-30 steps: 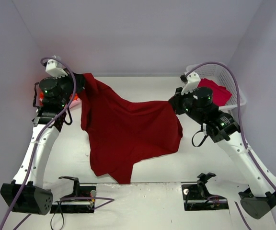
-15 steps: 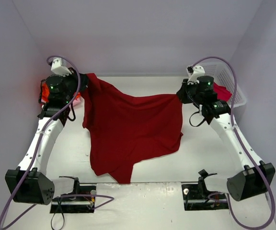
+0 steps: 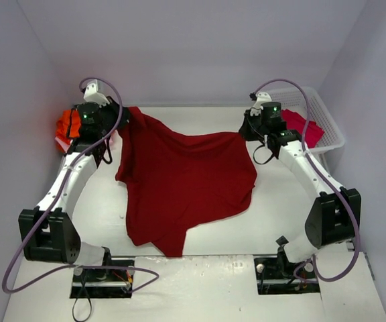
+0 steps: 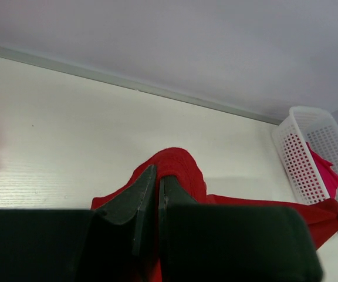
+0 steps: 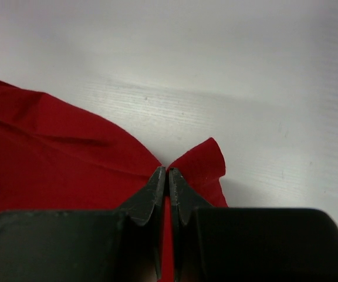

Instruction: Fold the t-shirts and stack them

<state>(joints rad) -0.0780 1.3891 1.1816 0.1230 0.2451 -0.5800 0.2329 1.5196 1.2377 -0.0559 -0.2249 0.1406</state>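
A large dark red t-shirt (image 3: 179, 181) lies spread over the middle of the table, its far edge lifted. My left gripper (image 3: 127, 115) is shut on its far left corner; the left wrist view shows the cloth (image 4: 178, 170) pinched between the fingers (image 4: 135, 197). My right gripper (image 3: 246, 133) is shut on the far right corner; the right wrist view shows the cloth (image 5: 51, 147) bunched at the fingertips (image 5: 157, 182). Orange shirts (image 3: 67, 124) lie at the far left. A crimson shirt (image 3: 302, 125) lies in the basket.
A white lattice basket (image 3: 327, 131) stands at the far right against the wall; it also shows in the left wrist view (image 4: 310, 153). Walls close in the back and both sides. Two black mounts sit at the near edge (image 3: 102, 268).
Both grippers moved toward the back of the table with the shirt's corners, and lower. The shirt's far edge is drawn straighter between them and lies flatter.
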